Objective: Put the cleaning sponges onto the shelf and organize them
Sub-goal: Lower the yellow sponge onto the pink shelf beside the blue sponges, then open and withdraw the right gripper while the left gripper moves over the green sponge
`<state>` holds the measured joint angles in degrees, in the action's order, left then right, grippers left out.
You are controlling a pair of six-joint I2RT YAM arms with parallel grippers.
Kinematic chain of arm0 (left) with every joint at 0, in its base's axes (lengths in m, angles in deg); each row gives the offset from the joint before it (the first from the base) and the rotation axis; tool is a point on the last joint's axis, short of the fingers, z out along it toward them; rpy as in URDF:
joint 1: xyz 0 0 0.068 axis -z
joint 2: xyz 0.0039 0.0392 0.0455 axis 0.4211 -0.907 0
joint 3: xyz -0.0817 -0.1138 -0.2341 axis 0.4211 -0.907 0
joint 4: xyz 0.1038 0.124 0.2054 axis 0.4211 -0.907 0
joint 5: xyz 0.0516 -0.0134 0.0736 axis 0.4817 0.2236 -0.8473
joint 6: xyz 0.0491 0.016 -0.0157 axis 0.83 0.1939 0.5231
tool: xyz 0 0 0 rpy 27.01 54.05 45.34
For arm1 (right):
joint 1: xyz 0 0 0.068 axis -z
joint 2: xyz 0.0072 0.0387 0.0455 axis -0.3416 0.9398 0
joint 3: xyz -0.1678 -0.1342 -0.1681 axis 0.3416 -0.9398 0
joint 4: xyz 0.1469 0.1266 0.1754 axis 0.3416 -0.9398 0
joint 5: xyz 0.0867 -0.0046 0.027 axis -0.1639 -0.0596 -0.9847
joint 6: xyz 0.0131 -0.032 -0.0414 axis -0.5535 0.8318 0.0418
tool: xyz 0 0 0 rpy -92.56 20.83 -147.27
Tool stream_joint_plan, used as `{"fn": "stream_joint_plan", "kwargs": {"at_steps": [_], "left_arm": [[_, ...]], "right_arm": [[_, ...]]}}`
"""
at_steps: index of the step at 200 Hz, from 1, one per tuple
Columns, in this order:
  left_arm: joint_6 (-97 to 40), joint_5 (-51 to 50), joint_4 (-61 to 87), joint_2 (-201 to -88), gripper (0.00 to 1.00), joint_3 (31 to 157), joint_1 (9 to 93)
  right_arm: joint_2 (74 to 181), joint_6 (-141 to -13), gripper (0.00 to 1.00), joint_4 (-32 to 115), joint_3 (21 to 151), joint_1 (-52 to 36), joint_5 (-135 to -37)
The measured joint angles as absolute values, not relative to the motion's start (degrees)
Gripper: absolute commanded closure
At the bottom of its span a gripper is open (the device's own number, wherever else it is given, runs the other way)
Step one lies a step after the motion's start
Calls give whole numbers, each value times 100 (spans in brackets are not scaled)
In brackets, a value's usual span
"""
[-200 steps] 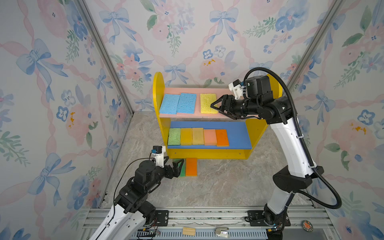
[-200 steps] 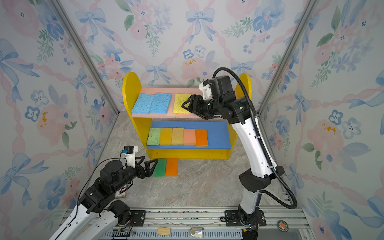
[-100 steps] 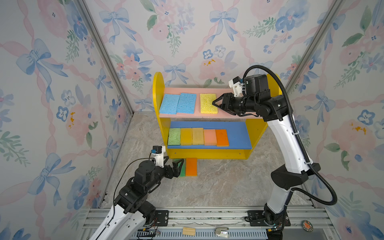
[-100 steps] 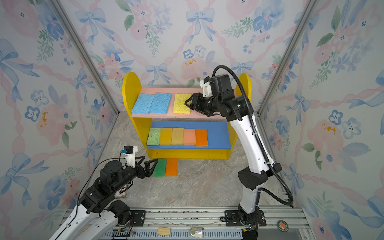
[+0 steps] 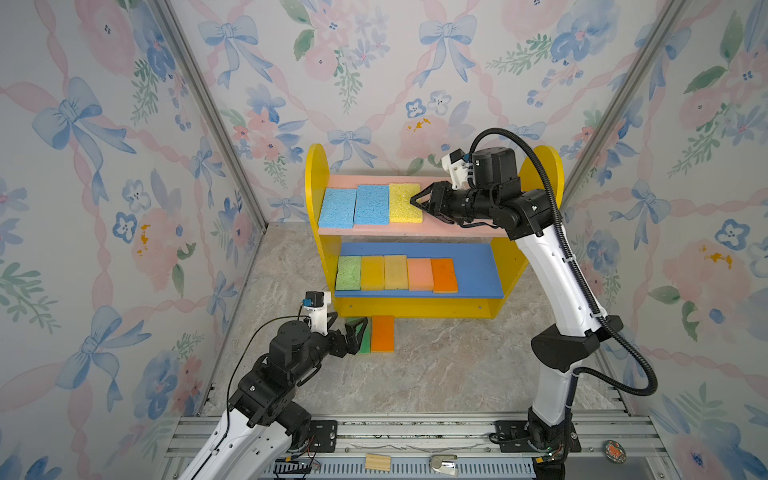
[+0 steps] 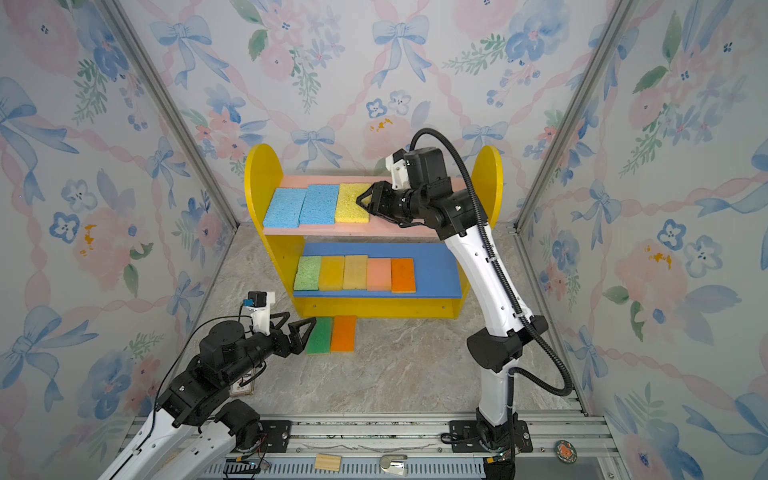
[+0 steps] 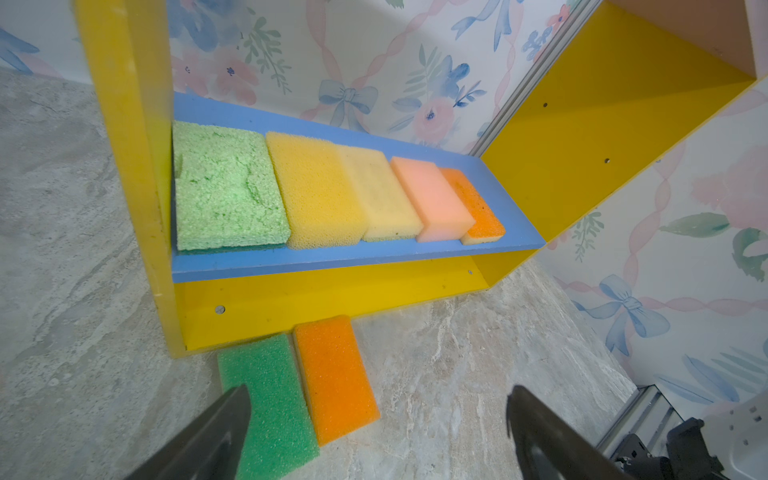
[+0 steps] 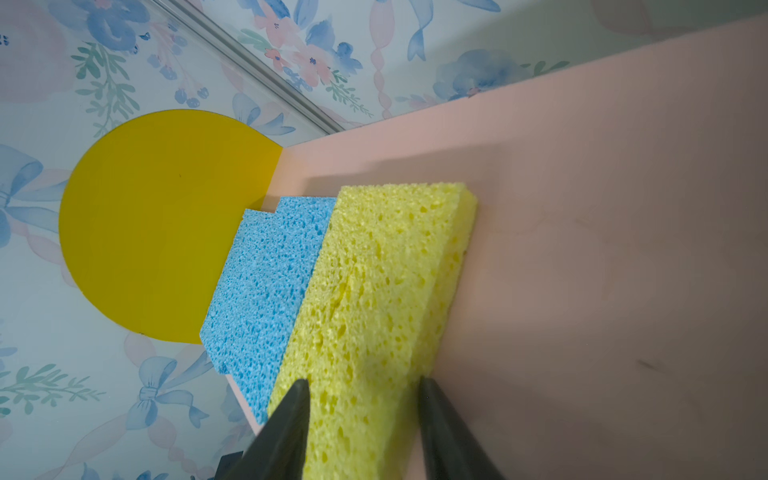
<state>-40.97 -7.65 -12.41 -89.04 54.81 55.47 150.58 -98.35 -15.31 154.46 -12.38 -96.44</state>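
We are holding our right gripper [image 8: 361,380] at the right edge of the yellow sponge [image 8: 374,291], one fingertip lying over its top face and the other sitting beside its edge, over the pink board [image 8: 582,249]. The fingers are standing a little apart, and we cannot tell whether they are pinching the sponge or only touching it. That sponge is lying flat near the middle of the pink board, touching the nearer of two blue sponges [image 5: 371,204] that are sitting side by side at the board's left end, by the left side panel of the shelf [image 5: 316,174]. Our left gripper [image 7: 378,388] is hovering well above the floor [image 7: 457,353] with its fingers spread wide and holding nothing, one fingertip hanging over the near end of the green sponge [image 7: 270,399]. That sponge is lying on the floor just in front of the shelf's left front corner, touching an orange sponge [image 7: 332,374] beside it. On the blue board [image 5: 478,266] a row [image 5: 395,272] of five sponges is sitting edge to edge, running from the left end to past the middle.
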Motion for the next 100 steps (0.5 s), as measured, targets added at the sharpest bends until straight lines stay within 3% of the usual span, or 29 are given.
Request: {"fn": "stream_joint_plan", "kwargs": {"at_steps": [23,66,100], "left_arm": [[-4097,-765,-1241,-8904,2,5481,5547],[-4097,-765,-1241,-8904,2,5481,5547],[-4097,-765,-1241,-8904,2,5481,5547]], "right_arm": [[15058,-9864,52,-1489,15424,-1289,-9603],[14892,-9881,39,-1327,15190,-1311,-9518],[14661,-9877,37,-1301,14928,-1308,-9411]]}}
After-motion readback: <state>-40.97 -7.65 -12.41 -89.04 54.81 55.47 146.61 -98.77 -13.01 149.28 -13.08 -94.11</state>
